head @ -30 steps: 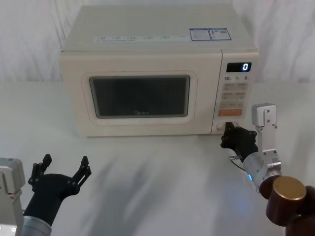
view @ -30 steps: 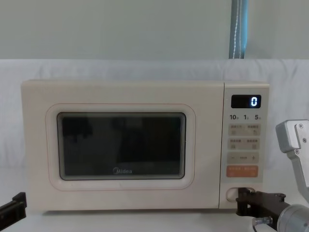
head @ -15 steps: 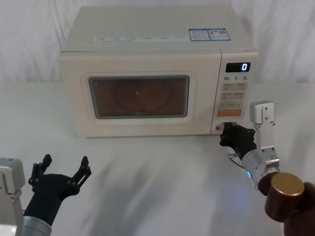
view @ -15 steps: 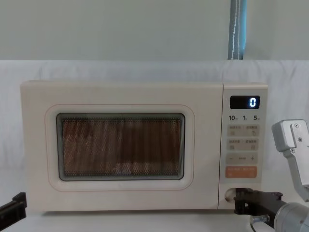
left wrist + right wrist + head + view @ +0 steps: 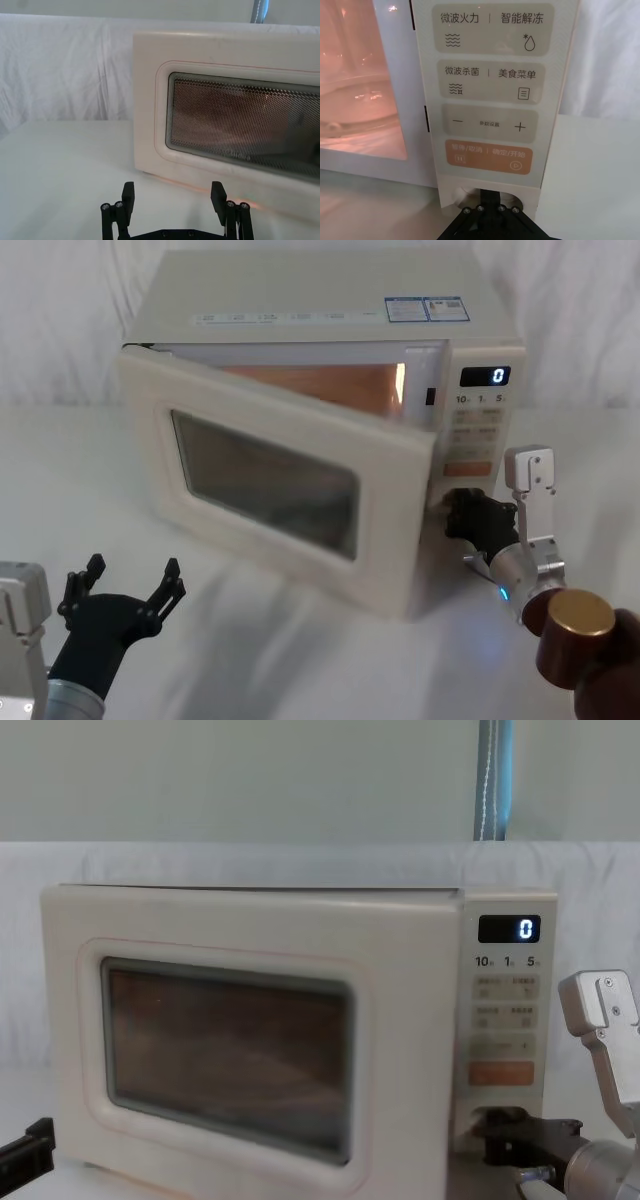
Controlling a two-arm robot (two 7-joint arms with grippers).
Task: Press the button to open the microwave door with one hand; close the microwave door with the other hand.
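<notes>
On the table: a white cloth-covered table [image 5: 300,640] carries a cream microwave [image 5: 320,300]; white draped fabric hangs behind it, and the chest view shows a pale wall above with a grey-blue vertical pole [image 5: 494,780].
Microwave door: the microwave door [image 5: 280,480] is hinged at the robot's left and stands swung partly outward, its free edge out in front of the control panel [image 5: 490,95]; the cavity [image 5: 320,382] behind it glows orange.
Display: the panel readout [image 5: 485,376] shows 0.
Right gripper: the right gripper [image 5: 462,515] is at the panel's bottom, at the button [image 5: 462,192]; its black prongs lie close together, grasping nothing, with their tips at the button's recess below the orange key [image 5: 489,156]. Actual contact cannot be told.
Left gripper: the left gripper [image 5: 173,197] is low at the robot's left, well apart from the microwave, its 2 fingers [image 5: 128,191] spread wide and empty, facing the door's window.
Obstruction: the open door's free edge stands just beside the right gripper and leaves the panel's left margin visible in the chest view.
</notes>
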